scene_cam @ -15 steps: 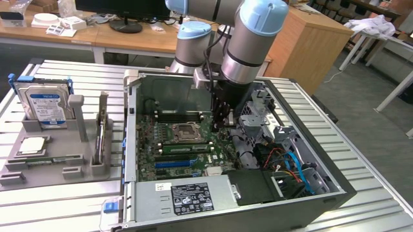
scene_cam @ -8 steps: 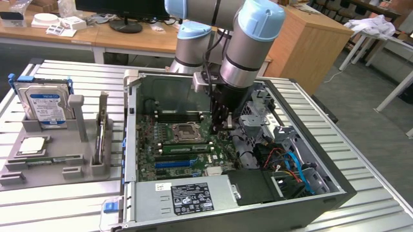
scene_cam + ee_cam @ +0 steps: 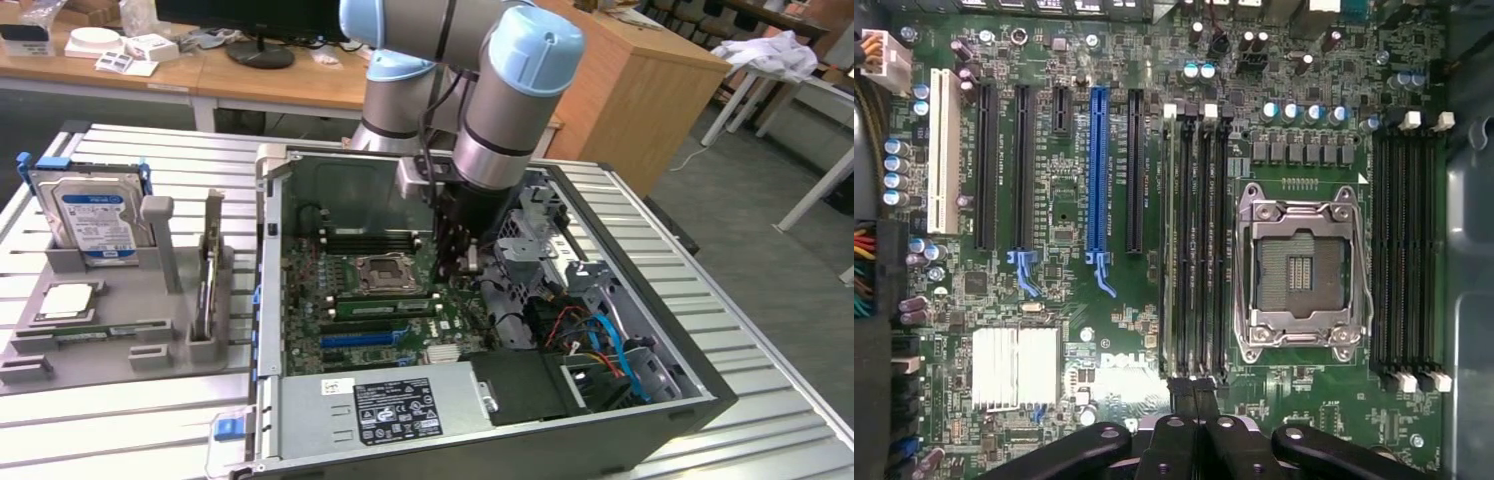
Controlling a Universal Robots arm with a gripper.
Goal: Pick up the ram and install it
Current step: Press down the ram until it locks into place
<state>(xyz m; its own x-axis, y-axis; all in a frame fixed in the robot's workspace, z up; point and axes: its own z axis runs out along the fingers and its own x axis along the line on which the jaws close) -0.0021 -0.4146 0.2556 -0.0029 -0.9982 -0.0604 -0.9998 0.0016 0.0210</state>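
On the exterior view's left, a grey holder (image 3: 120, 345) rests on the slatted metal counter (image 3: 120, 420). It carries an upright hard drive (image 3: 87, 215), a square silver processor chip (image 3: 70, 298) and a second green stick (image 3: 94, 329) lying flat along its front. To the right of it stands the open computer case (image 3: 587, 435), its motherboard (image 3: 334, 340) facing up. The ram (image 3: 380, 306) sits in a slot just beside the empty processor socket (image 3: 387, 272), on the side nearer the power supply (image 3: 374, 405). My arm (image 3: 514, 100) reaches down into the case, and my tool (image 3: 462, 266) hangs just right of the socket, low over the board.

In the wrist view the ram (image 3: 1172, 250) stands in the slot bank between the blue expansion slot (image 3: 1097, 170) and the socket (image 3: 1302, 265). My tool (image 3: 1194, 400) has its fingers pressed together with nothing between them, at the end of that bank. Whether they touch the ram I cannot tell.
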